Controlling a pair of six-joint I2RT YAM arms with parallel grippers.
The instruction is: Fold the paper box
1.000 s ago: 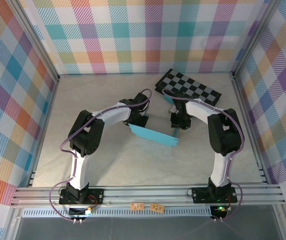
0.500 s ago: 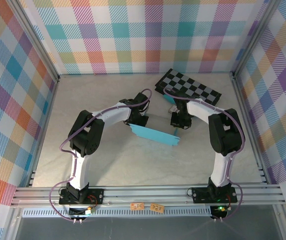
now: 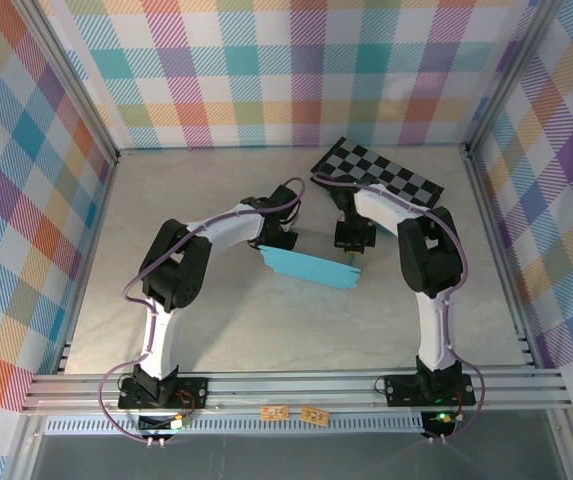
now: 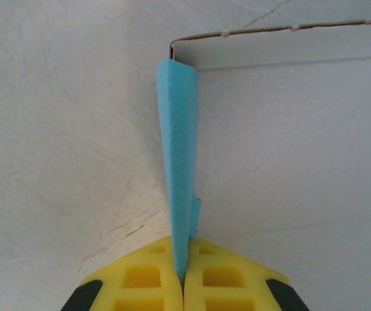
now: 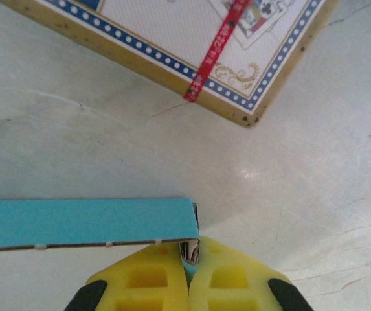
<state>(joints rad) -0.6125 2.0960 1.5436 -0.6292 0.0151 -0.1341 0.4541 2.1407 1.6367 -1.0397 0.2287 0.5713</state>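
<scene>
Since left gripper (image 4: 182, 262) and right gripper (image 5: 189, 262) clamp tight on the teal-blue thin cardboard paper box (image 3: 311, 268), opposing pulls could tear it.

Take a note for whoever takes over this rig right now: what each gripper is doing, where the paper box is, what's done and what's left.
Left gripper: shut on an upright teal flap at the left end of the paper box.
Right gripper: shut on the box's right-end corner.
Box: middle of the table, held between both grippers, nearer the arms than the checkerboard.
Done: at least one side wall is raised; the grey-white inner side shows.
Left: finish the remaining folds and tuck the tabs. Which tabs are already locked cannot be told.
</scene>
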